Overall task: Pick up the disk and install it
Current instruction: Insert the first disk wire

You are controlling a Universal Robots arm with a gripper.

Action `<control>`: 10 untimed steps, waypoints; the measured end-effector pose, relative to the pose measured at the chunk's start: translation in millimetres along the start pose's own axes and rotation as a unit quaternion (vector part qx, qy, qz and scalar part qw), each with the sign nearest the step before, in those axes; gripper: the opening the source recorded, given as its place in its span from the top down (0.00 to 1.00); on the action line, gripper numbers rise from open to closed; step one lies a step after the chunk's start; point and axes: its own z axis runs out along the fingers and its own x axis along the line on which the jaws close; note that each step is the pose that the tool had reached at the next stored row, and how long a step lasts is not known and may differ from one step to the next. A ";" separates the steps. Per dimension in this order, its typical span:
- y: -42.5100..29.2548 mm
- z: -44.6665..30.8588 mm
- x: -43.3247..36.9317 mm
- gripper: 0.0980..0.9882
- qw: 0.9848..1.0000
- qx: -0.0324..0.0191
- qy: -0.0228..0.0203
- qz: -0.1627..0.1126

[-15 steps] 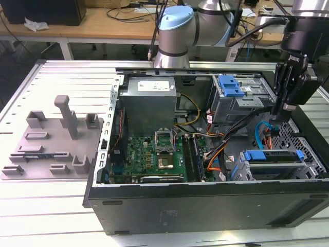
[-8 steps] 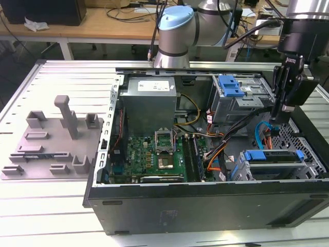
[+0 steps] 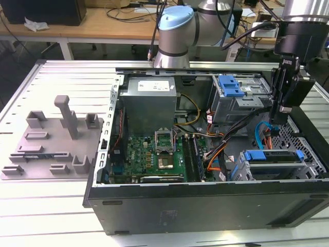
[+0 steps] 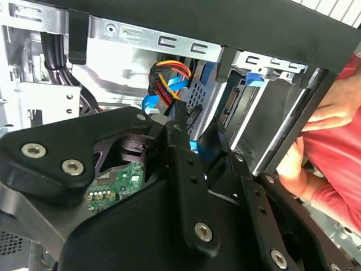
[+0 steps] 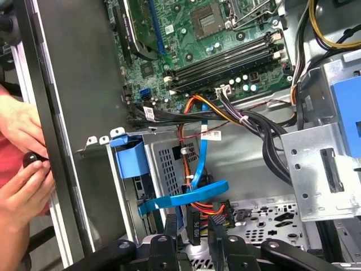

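Observation:
The disk (image 3: 271, 156), grey with blue rails along its top, sits in the drive cage (image 3: 308, 170) at the case's front corner on the exterior view's right. My gripper (image 3: 275, 121) hangs inside the case, behind and slightly above that cage, over a looping blue cable (image 5: 186, 197). Its black fingers (image 4: 179, 132) stand a little apart in both wrist views, with nothing gripped between them. A black connector with orange and red wires (image 5: 197, 217) lies just beyond the fingertips (image 5: 169, 228). The cage's blue rail end (image 5: 128, 155) shows beside the case wall.
A person's hands (image 5: 22, 169) hold a small black thing outside the case wall near the cage. The motherboard (image 3: 154, 154), power supply (image 3: 151, 103) and cable bundles fill the case. A blue-latched upper bay (image 3: 231, 85) stands behind. A grey fixture (image 3: 51, 139) lies outside the case.

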 end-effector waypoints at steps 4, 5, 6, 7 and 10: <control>1.1 -1.1 -3.2 0.71 1.000 0.002 0.006 0.000; 1.8 -1.2 -4.4 0.71 1.000 0.003 0.007 0.001; 2.8 -1.7 -6.2 0.71 1.000 0.006 0.009 0.001; 3.7 -2.1 -7.5 0.71 1.000 0.008 0.011 0.002; 6.4 -1.4 -9.5 0.71 1.000 0.014 0.018 0.002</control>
